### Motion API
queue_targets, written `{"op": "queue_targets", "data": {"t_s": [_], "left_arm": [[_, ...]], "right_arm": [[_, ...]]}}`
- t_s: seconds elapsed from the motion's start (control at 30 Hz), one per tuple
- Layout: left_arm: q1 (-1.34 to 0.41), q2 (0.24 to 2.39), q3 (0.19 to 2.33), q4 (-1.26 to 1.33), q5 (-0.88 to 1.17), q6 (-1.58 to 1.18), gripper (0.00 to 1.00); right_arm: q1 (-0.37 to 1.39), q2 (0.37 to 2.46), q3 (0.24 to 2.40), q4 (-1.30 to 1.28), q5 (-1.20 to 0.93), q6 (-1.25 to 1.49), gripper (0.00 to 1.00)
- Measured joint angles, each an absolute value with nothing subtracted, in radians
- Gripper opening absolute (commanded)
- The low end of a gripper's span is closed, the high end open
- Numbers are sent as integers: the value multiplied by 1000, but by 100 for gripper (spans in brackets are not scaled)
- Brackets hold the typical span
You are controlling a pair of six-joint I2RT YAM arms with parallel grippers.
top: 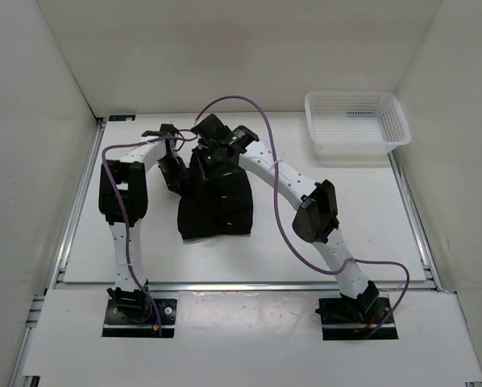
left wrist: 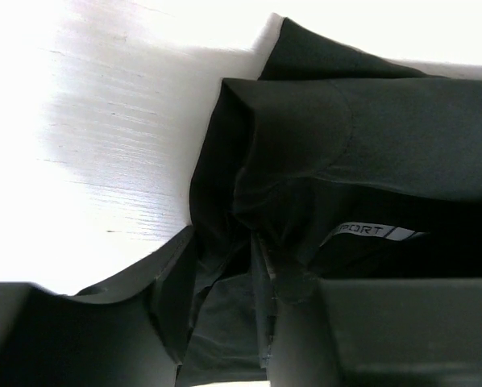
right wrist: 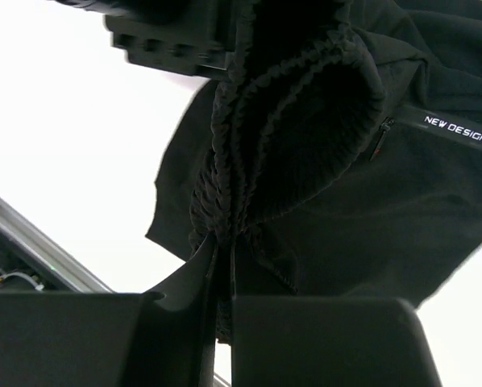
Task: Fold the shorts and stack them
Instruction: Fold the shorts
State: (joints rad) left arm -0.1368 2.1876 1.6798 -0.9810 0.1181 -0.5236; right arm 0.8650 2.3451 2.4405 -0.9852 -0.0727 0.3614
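Right gripper tight on the shorts (top: 217, 211) at the waistband (right wrist: 305, 105), left gripper (left wrist: 225, 316) opening at a fold (left wrist: 217, 242)

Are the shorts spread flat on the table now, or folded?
Folded, not spread: the shorts form one compact block, and the right gripper pinches their gathered waistband.

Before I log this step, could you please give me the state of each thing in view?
shorts: bunched on the table, held at the far end by the right gripper.
left gripper: opening around the shorts' fabric.
right gripper: shut on the gathered waistband.
basket: upright, far right, apart from the shorts.
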Motion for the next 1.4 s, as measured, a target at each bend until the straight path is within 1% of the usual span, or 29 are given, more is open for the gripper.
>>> {"op": "queue_targets", "data": {"t_s": [0.03, 0.07, 0.1, 0.13, 0.17, 0.23, 0.27, 0.43, 0.47, 0.53, 0.63, 0.67, 0.7, 0.73, 0.77, 0.8, 0.87, 0.9, 1.0, 1.03, 1.13, 1.23, 1.3, 1.4], "left_arm": [[-137, 2188, 1680, -980, 120, -524, 53], [-137, 2186, 1680, -978, 124, -523, 58], [-138, 2185, 1680, -976, 128, -524, 77], [-135, 2183, 1681, -977, 135, -529, 87], [-134, 2178, 1682, -980, 135, -530, 100], [-124, 2167, 1680, -989, 133, -527, 100], [-113, 2163, 1679, -995, 131, -529, 100], [24, 2088, 1677, -1040, 94, -527, 100], [53, 2060, 1677, -1047, 85, -528, 100], [109, 1997, 1677, -1054, 56, -531, 100], [143, 1895, 1678, -1069, 1, -536, 100], [139, 1867, 1678, -1074, -13, -537, 97], [130, 1837, 1678, -1078, -27, -538, 93], [115, 1811, 1678, -1080, -36, -537, 87], [98, 1789, 1678, -1081, -40, -535, 70], [78, 1768, 1676, -1079, -37, -530, 59], [33, 1737, 1659, -1061, -10, -516, 44], [6, 1723, 1636, -1047, 9, -507, 36], [-69, 1707, 1544, -1012, 65, -490, 36], [-94, 1711, 1510, -1000, 78, -487, 36], [-136, 1769, 1436, -984, 102, -483, 36], [-132, 1870, 1409, -965, 95, -478, 36], [-126, 1937, 1408, -956, 86, -475, 36], [-120, 1978, 1413, -965, 84, -470, 41]], "right_arm": [[867, 2354, 2440, -975, -86, 363, 0], [867, 2363, 2440, -964, -101, 364, 8], [869, 2373, 2440, -952, -117, 368, 22], [871, 2380, 2440, -939, -137, 373, 43], [871, 2387, 2440, -926, -157, 382, 55], [871, 2392, 2437, -887, -199, 389, 81], [871, 2389, 2426, -857, -218, 389, 85], [871, 2304, 2279, -726, -266, 384, 86], [871, 2277, 2245, -715, -263, 385, 81], [871, 2208, 2157, -683, -252, 382, 74], [871, 2063, 1983, -646, -208, 379, 52], [870, 2011, 1929, -645, -192, 376, 43], [869, 1952, 1863, -638, -172, 376, 28], [865, 1889, 1794, -625, -153, 377, 22], [860, 1831, 1726, -609, -133, 380, 17], [852, 1768, 1656, -607, -108, 385, 12], [823, 1646, 1508, -592, -71, 396, 12], [805, 1597, 1448, -596, -56, 404, 16], [735, 1478, 1288, -620, -6, 429, 34], [714, 1455, 1253, -634, 10, 437, 49], [677, 1404, 1181, -680, 62, 463, 81], [654, 1355, 1154, -737, 101, 481, 94], [641, 1321, 1154, -766, 125, 493, 99], [617, 1260, 1154, -807, 166, 501, 99]]}}
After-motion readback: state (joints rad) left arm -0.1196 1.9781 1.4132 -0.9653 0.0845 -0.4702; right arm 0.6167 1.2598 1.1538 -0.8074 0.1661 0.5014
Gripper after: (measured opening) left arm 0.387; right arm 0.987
